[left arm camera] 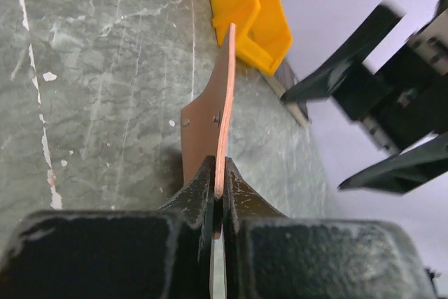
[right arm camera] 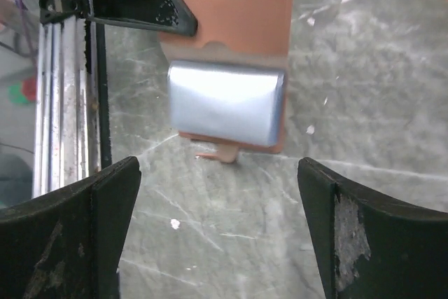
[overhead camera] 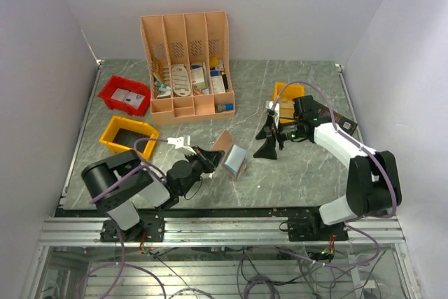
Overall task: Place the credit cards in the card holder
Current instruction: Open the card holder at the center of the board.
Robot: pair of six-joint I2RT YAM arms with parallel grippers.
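Card holder [left arm camera: 203, 131] edge inside left claw [left arm camera: 219, 171]

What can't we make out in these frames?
Right wrist view: glare on the tan leather card holder clear pocket hides whether a card is inside.
Left wrist view: left tool grips the holder's flap edge-on, hiding its inner faces; open right tool is blurred and cut by the frame edge.
Top view: items in the peach slotted organiser are too small to identify credit cards; right arm covers part of the orange bin.
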